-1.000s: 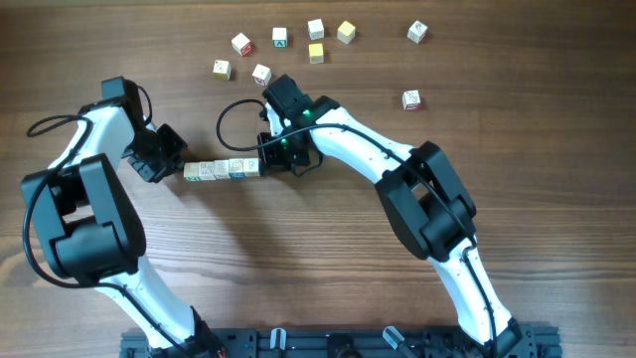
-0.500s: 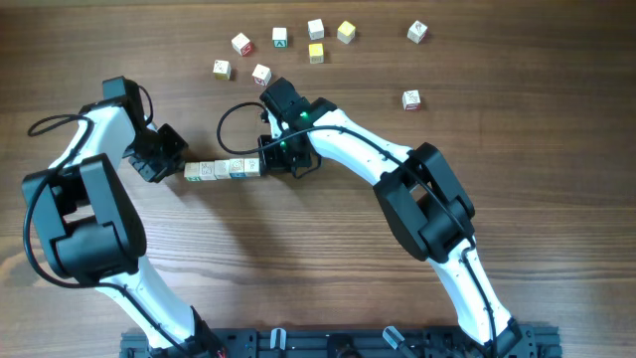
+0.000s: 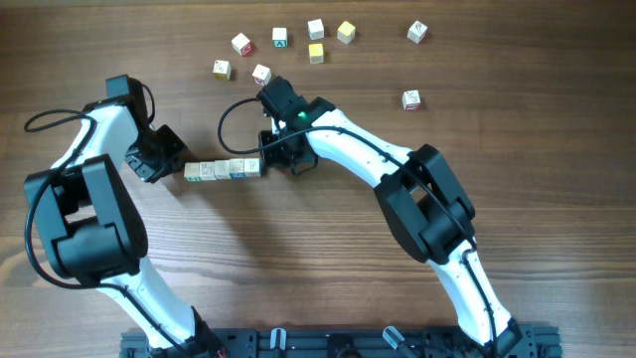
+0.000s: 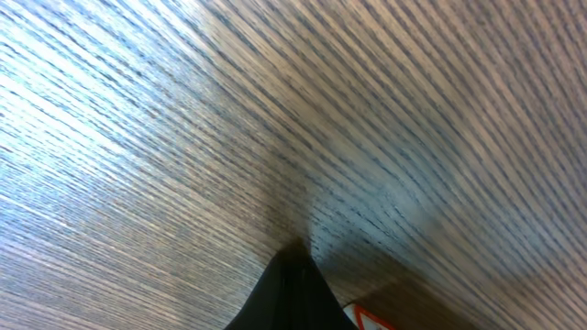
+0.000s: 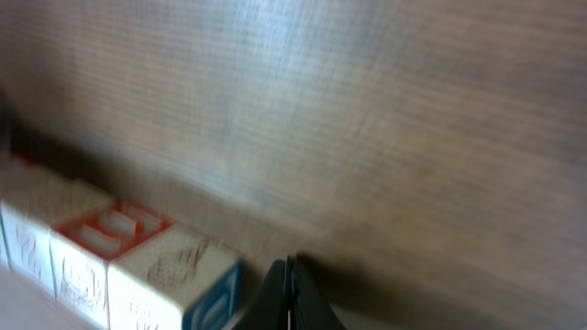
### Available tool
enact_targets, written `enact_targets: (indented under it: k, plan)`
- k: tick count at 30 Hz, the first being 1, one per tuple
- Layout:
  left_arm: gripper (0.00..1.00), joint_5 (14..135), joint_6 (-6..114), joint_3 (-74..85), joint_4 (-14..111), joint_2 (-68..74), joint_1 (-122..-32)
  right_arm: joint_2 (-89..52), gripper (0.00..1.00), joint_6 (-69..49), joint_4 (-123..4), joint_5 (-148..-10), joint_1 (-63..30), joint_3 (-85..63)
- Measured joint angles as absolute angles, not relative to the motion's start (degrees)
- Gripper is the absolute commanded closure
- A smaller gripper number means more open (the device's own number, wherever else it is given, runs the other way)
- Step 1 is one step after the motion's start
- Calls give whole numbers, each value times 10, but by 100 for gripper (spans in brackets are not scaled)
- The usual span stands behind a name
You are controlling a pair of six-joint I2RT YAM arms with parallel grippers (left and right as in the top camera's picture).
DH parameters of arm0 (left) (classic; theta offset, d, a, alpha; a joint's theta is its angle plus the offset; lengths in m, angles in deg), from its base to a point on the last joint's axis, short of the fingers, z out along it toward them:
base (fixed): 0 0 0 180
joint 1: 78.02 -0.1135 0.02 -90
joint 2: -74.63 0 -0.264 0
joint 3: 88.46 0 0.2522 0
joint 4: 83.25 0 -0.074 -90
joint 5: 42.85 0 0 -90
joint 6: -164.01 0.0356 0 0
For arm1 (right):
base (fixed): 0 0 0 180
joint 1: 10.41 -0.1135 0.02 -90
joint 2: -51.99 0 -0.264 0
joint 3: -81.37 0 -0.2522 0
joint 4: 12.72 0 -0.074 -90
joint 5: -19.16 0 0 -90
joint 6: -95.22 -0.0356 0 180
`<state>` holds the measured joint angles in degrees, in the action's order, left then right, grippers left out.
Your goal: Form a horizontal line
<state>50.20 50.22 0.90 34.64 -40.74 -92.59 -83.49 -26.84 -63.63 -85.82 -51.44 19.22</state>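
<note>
The horizontal line (image 3: 223, 170) is a short row of small whitish cubes touching edge to edge on the wooden table, left of centre. My left gripper (image 3: 171, 167) is shut and empty at the row's left end; its wrist view shows the closed fingertips (image 4: 292, 293) on the wood beside a cube corner with a red mark (image 4: 371, 320). My right gripper (image 3: 270, 159) is shut and empty at the row's right end. In the right wrist view the closed gripper (image 5: 290, 298) sits just right of the row's end cube (image 5: 174, 275).
Several loose single cubes lie along the far edge, among them a white one (image 3: 261, 74) close to the right arm, a yellow one (image 3: 316, 53) and one apart at the right (image 3: 411, 99). A black cable (image 3: 231, 119) loops near the right wrist.
The right wrist has shifted slightly. The row and the left gripper have not visibly moved.
</note>
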Motion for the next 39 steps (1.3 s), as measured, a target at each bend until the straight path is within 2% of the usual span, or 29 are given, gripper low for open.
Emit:
enact_targets:
  k: [6, 13, 39]
  plan:
    - [96, 500, 495, 9, 347, -407, -931, -836, 95, -256, -548, -817, -491, 191]
    - [96, 485, 478, 9, 351, -407, -962, -836, 95, -231, -458, -848, -481, 192]
    - [96, 476, 471, 9, 351, -407, -968, -836, 95, -230, -441, -899, -542, 192]
